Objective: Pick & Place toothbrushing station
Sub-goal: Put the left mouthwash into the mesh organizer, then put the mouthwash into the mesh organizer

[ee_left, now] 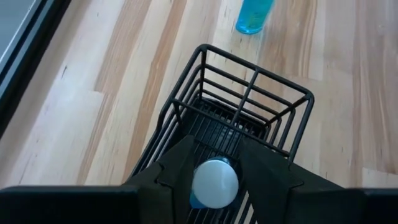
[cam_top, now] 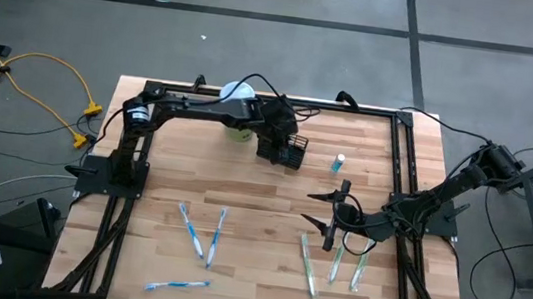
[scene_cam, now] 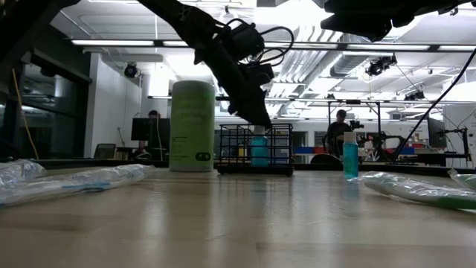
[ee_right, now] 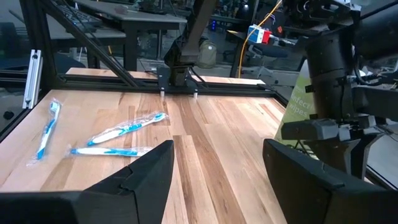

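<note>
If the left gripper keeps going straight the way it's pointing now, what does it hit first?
The left gripper points down into the black wire basket, holding a small white-capped bottle. Going straight on, the bottle would probably meet the basket's grid floor first; how far off that is, is unclear.

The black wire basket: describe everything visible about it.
The black wire basket stands upright on the wooden table, near its far edge, beside a pale green canister. It is open-topped, made of thin dark rods, with dividers forming compartments. The left gripper reaches into it, shut on a blue bottle with a white cap.
</note>
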Motion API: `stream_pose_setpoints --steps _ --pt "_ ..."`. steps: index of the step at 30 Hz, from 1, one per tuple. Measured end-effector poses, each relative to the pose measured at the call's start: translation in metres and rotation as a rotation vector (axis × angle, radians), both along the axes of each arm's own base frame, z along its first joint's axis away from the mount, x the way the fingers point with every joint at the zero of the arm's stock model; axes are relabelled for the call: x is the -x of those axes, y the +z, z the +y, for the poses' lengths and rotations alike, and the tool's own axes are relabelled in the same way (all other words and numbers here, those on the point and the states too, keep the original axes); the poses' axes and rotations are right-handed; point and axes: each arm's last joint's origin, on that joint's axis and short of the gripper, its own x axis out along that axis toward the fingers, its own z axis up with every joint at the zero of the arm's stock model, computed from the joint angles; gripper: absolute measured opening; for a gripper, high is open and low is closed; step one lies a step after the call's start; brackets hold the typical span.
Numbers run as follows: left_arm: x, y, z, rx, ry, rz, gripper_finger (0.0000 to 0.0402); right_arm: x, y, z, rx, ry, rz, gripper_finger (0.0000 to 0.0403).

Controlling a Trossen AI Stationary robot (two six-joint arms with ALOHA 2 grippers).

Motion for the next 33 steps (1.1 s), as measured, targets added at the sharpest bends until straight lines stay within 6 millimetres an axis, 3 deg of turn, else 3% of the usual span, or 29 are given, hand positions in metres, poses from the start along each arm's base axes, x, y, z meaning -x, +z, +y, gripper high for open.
stream_pose_setpoints --steps 17,25,33 --pt "0.01 0.037 -0.01 -0.032 -0.013 -0.091 0.0128 0.0 -0.001 0.0 0.008 -0.001 0.014 0.0239" --pt "0.021 0.067 -0.04 -0.047 -0.084 -0.121 0.0128 0.003 -0.009 -0.005 0.029 -0.134 0.059 0.0239" --pt "0.037 0.087 -0.082 -0.021 -0.171 -0.083 0.0128 0.004 -0.013 -0.006 -0.003 -0.149 0.083 0.0239"
